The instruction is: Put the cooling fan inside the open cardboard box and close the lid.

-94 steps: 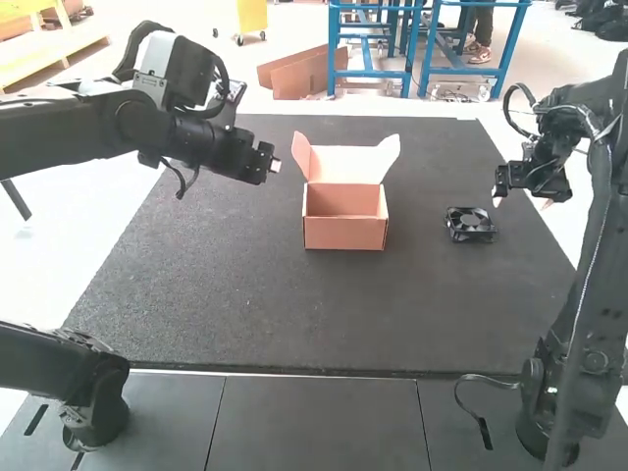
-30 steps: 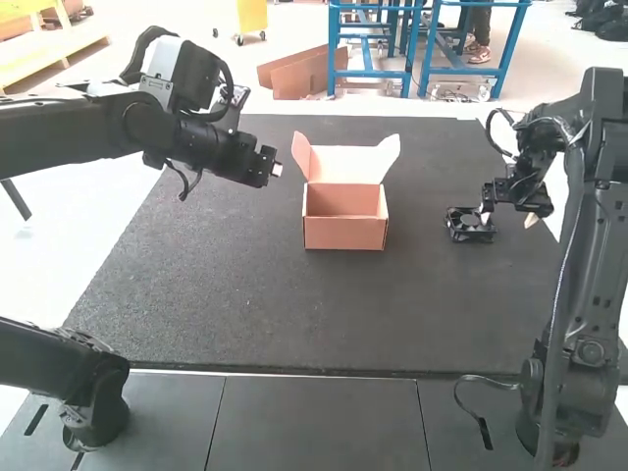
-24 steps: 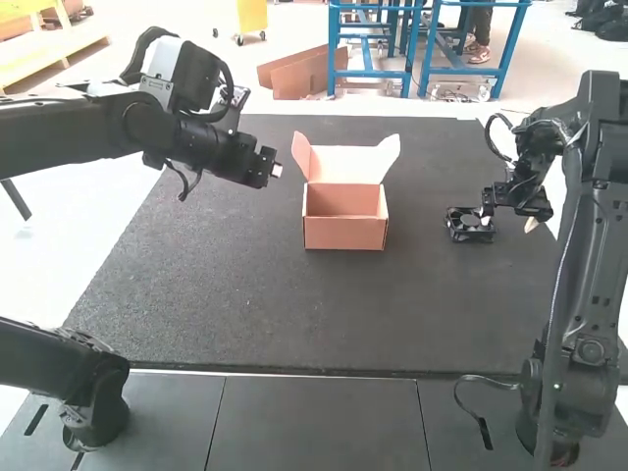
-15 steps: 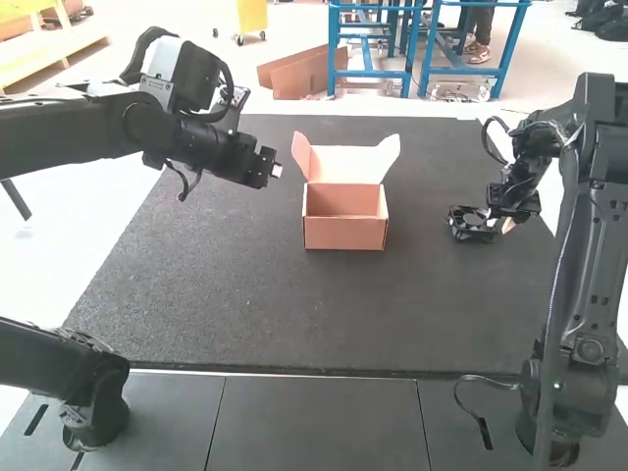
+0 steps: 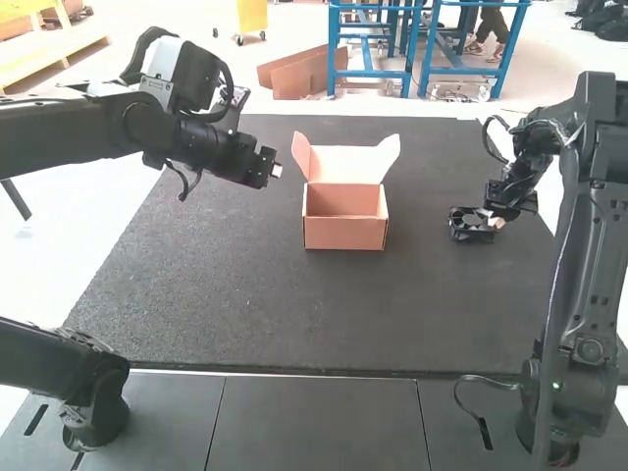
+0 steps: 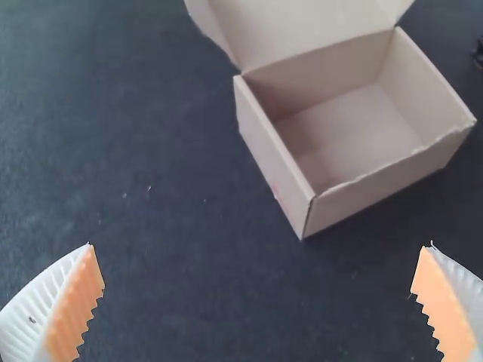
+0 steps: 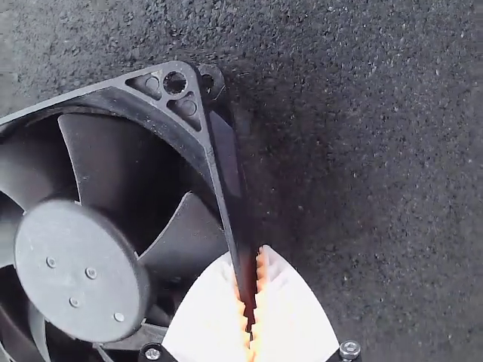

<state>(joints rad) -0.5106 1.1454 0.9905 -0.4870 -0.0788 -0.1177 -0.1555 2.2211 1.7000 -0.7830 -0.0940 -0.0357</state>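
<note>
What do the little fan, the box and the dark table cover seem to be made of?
Cooling fan: probably moulded black plastic, slight sheen, smooth blades. Cardboard box: plain brown card, matte, thin flaps. Table mat: dark, speckled, grainy surface; perhaps rubber or foam.

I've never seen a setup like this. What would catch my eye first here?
An open cardboard box stands in the middle of the black mat, its lid flap up and nothing inside. To its right, the right gripper pinches one frame edge of the black cooling fan, which lies on the mat. The left gripper hovers wide open to the left of the box.
</note>
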